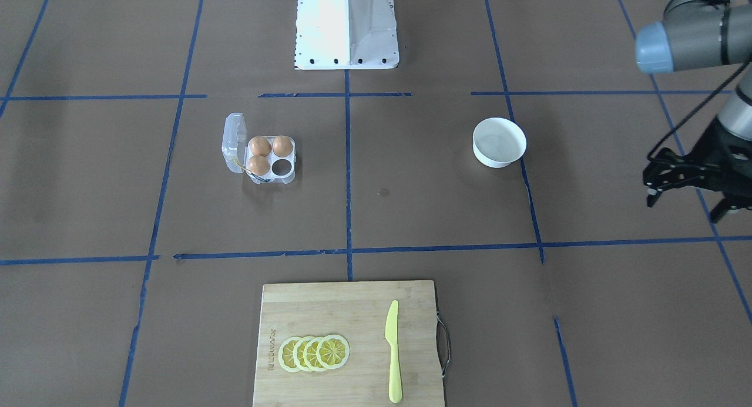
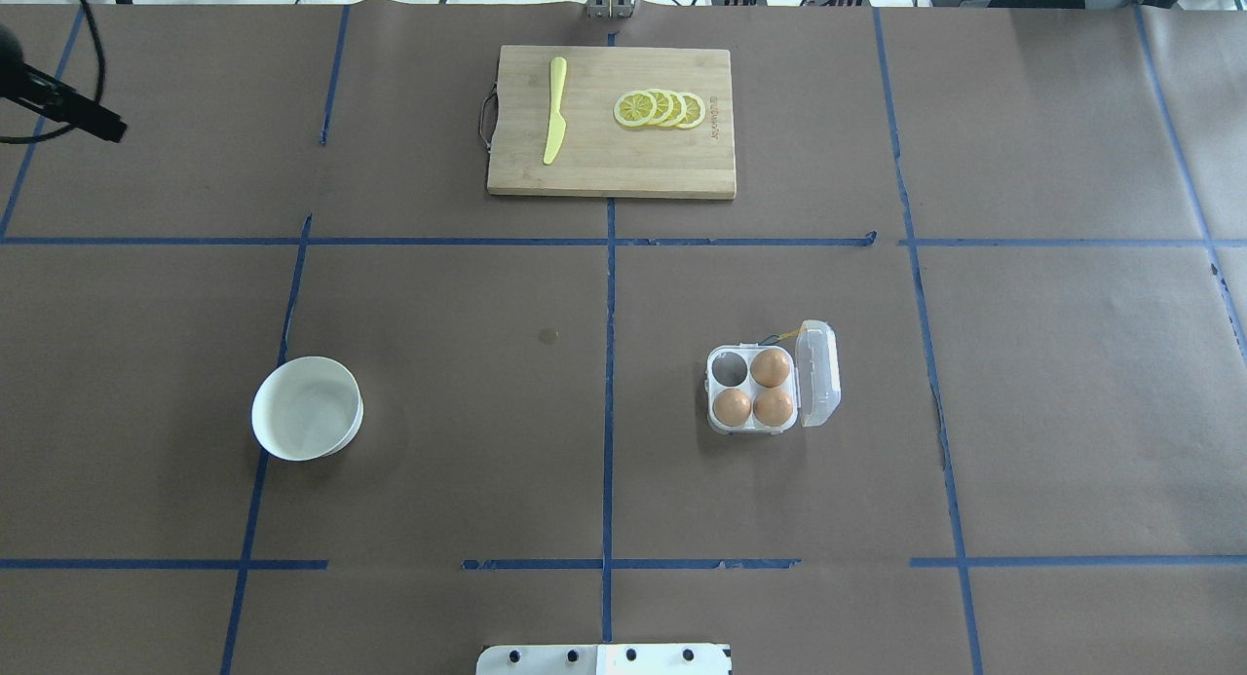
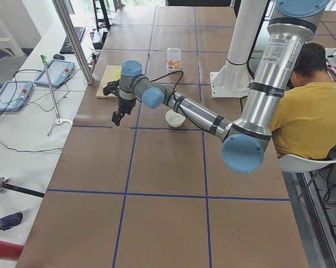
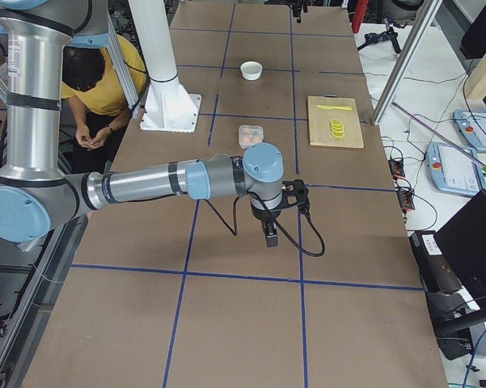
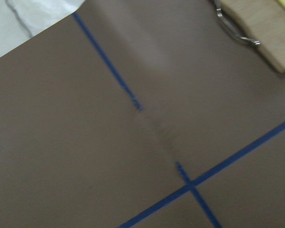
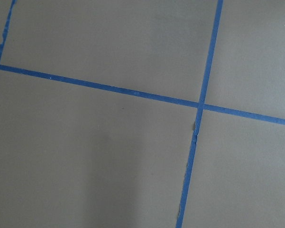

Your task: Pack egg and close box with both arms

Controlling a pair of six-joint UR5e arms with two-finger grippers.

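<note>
The box [image 1: 282, 168] is a clear four-cell carton with its lid [image 1: 234, 139] standing open. It also shows in the overhead view [image 2: 729, 367]. Three alike brown eggs [image 1: 259, 145] [image 1: 282, 145] [image 1: 258, 165] sit in three cells and one cell is empty. I cannot tell which is the task's egg. My left gripper [image 1: 684, 209] hovers far off past the white bowl [image 1: 499, 141], with its jaws apart and nothing between them. My right gripper [image 4: 270, 237] shows only in the exterior right view, well above bare table away from the box. It is open.
The bowl [image 2: 307, 407] looks empty. A wooden cutting board [image 1: 346, 307] at the front edge carries lemon slices [image 1: 314, 353] and a yellow knife [image 1: 393, 351]. The white robot base [image 1: 346, 25] stands at the back. A person in yellow [image 3: 307, 111] sits behind the robot.
</note>
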